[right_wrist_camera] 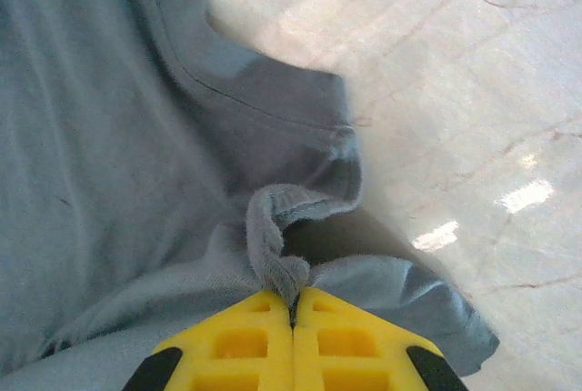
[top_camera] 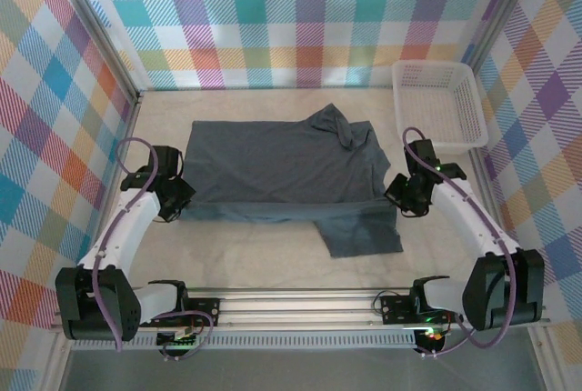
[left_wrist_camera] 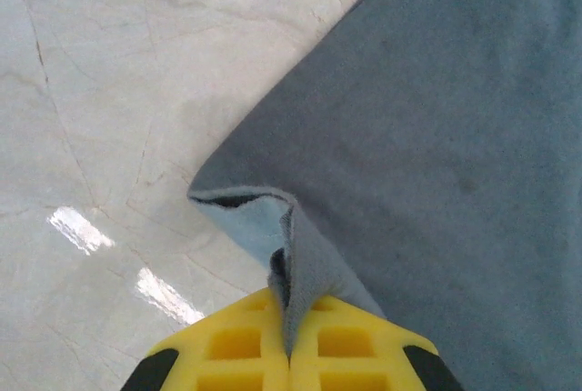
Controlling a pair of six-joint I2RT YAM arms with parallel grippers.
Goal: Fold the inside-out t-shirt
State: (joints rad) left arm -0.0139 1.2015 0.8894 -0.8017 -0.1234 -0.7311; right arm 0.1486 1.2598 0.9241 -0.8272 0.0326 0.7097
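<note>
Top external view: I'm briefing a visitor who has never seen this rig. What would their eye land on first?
The dark grey t-shirt spread mid-table, its near edge stretched between both arms. The left fingers and right fingers, yellow, are each shut on a pinch of that edge. A white mesh basket sits at the far right corner.

- The table (top_camera: 273, 259) has a pale, marble-like top with faint veins and a slight shine; bare surface shows along the far side, the left side and the near side.
- A dark slate-grey t-shirt (top_camera: 282, 168) lies spread across the middle, mostly flat and rumpled at its far right. One flap reaches toward the near edge, right of centre.
- A white mesh basket (top_camera: 432, 65) sits in the far right corner, near the t-shirt, with a strip of bare top between them.
</note>
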